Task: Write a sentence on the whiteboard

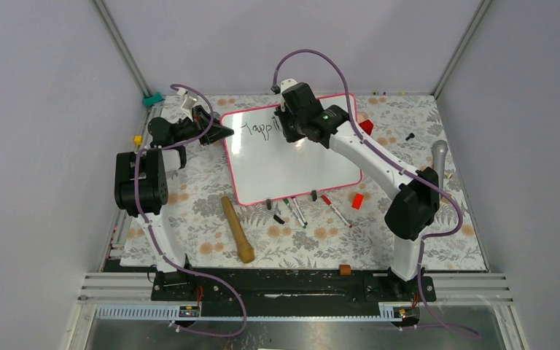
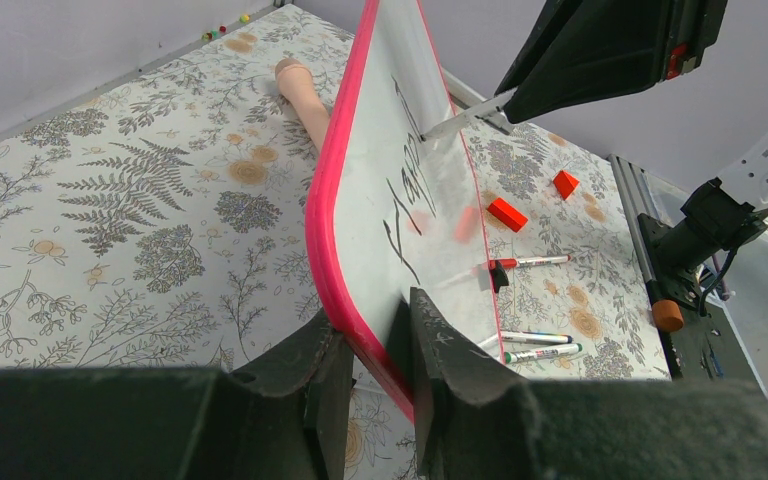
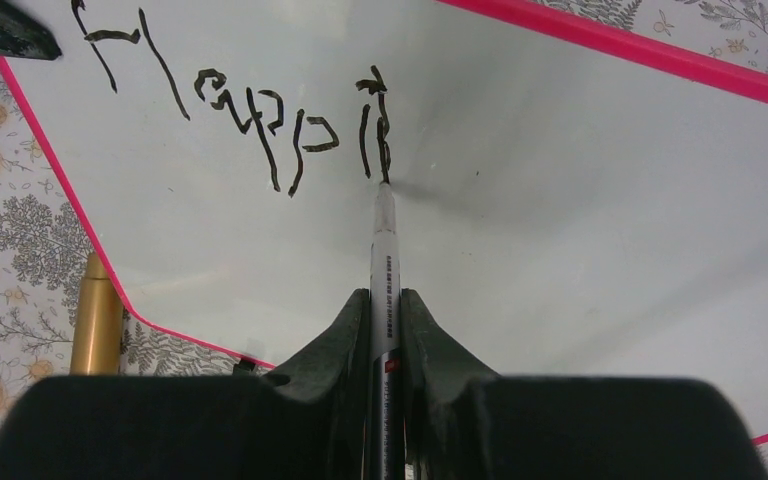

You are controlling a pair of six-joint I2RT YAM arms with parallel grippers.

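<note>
Whiteboard (image 1: 292, 171) lies near the table's (image 1: 189, 211) far edge, left gripper (image 2: 370, 335) clamped on its frame. Right gripper (image 3: 385, 310) grips a marker (image 3: 385, 250), tip touching the unfinished sentence (image 3: 250, 110).

Pink-framed whiteboard (image 1: 292, 164), black "Happi" sentence (image 1: 261, 130) (unfinished)

whiteboard (image 1: 292, 168), black handwriting (image 3: 250, 105), seemingly "Happi"

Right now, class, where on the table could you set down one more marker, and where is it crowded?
Free: the mat near the front, between the wooden pin and the right arm; also between the pin and the left arm. Crowded: the strip along the whiteboard's near edge, with markers and a red block.
</note>
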